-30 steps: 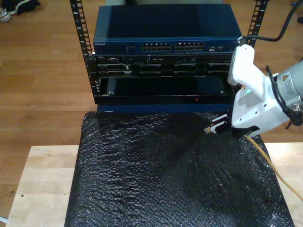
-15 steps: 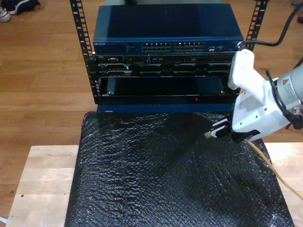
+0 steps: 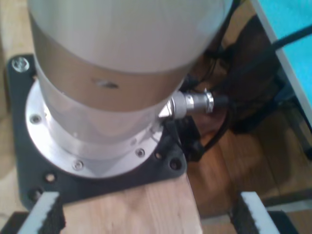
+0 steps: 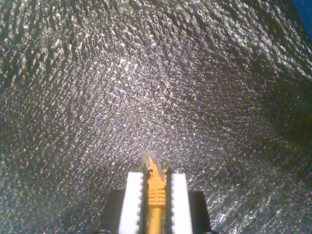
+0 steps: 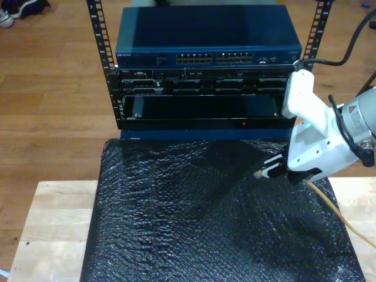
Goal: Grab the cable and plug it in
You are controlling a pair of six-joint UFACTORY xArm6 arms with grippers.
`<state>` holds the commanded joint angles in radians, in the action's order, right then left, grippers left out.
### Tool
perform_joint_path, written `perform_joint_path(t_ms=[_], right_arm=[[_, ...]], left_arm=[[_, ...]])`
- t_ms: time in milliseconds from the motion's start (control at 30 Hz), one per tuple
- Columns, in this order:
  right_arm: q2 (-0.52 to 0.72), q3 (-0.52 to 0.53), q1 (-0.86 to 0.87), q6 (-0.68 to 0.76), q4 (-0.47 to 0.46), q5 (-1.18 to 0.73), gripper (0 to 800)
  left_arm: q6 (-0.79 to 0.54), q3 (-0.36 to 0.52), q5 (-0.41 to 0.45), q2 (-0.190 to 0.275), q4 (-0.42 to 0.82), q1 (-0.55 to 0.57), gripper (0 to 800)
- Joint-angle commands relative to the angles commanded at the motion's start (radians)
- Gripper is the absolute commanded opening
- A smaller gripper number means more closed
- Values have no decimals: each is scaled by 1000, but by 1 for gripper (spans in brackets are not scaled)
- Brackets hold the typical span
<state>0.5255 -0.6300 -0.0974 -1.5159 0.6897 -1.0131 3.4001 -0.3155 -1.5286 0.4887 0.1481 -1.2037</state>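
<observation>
First wrist view
- My first gripper [image 3: 146, 214]: its two toothed fingers [image 3: 48, 214] are spread wide apart with nothing between them; it is far from the job.
- Ahead of it: a big round metal arm base [image 3: 107, 87] bolted on a black plate [image 3: 168, 163] at the edge of a wooden table [image 3: 146, 209]; a silver connector [image 3: 192, 103] sticks out of the base's side.
- Hard to see: the stuff past the table edge is dark and blurry; I cannot tell what it is.

Second wrist view
- My second gripper [image 4: 156, 192]: its white pads [image 4: 131, 202] are pressed on the cable [image 4: 156, 192], one on each side.
- The cable's line: it runs straight along the gripper; the clear plug [image 4: 148, 161] pokes out just past the tips, pointing forward.
- Under it: only a shiny black bubbly mat [image 4: 146, 73]; I cannot tell if the plug touches the mat.

Exterior view
- My second gripper [image 5: 276, 167]: pinching the cable [image 5: 329, 202] near the plug [image 5: 258, 174]; the rest of the cable trails out behind the gripper.
- Where to go: the rows of ports [image 5: 214, 58] on the blue switch [image 5: 205, 35] are ahead of the plug, well apart and higher up, off to the side of where the plug points; I think the plug must turn to face them.
- Nearer arm: the second, since it holds the cable.
- Hard to see: the ports are tiny; I cannot tell which are free, or which way up the plug's clip is.
</observation>
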Motion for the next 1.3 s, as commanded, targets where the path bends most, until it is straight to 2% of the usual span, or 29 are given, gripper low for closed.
perform_joint_path(t_ms=[267, 467, 767, 1067, 1300], right_arm=[[-2, 0, -2, 0, 0, 2, 0], [-2, 0, -2, 0, 0, 2, 0], [-2, 3, 0, -2, 0, 2, 0], [-5, 3, -3, -2, 5, 2, 0], [-3, 5, 0, -2, -6, 2, 0]], left_arm=[[-52, 43, 104, 29, 3, -43, 800], [-83, 74, 173, 31, 2, -83, 800], [-92, 163, 347, 34, 2, -130, 800], [-129, 195, 405, 34, -9, -133, 800], [-132, 198, 411, 26, -8, -147, 800]])
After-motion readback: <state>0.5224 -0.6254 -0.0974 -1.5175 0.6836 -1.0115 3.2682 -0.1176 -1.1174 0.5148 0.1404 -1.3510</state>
